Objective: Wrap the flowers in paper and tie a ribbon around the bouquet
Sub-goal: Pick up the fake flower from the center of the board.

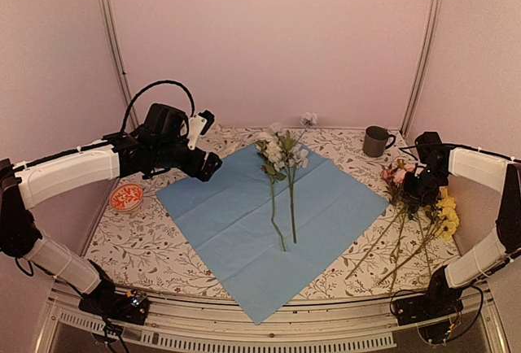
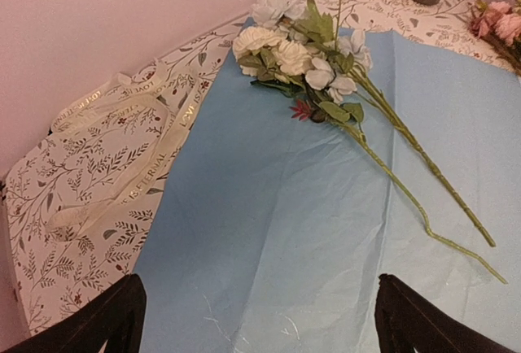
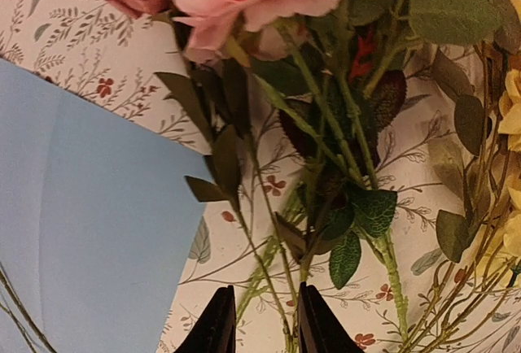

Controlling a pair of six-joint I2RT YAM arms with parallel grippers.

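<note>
Cream ribbon (image 2: 155, 166) printed "ETERNAL", flowers (image 1: 279, 156) on blue paper (image 1: 228, 215), blooms far, stems near, left claw (image 2: 260, 304) apart, right claw (image 3: 264, 316) straddling stems, grip unclear.

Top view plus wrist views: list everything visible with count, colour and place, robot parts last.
paper: one, light blue, table centre.
white flowers: two stems, white and green, on the paper.
loose flowers: one pile, pink and yellow, right of paper.
ribbon: one, cream, left of paper.
mug: one, grey, back right.
dish: one, orange, far left.
tablecloth: one, white leaf print, under everything.
left gripper: one, black, open over paper's left edge.
right gripper: one, black, at the pile's stems, grip unclear.
</note>
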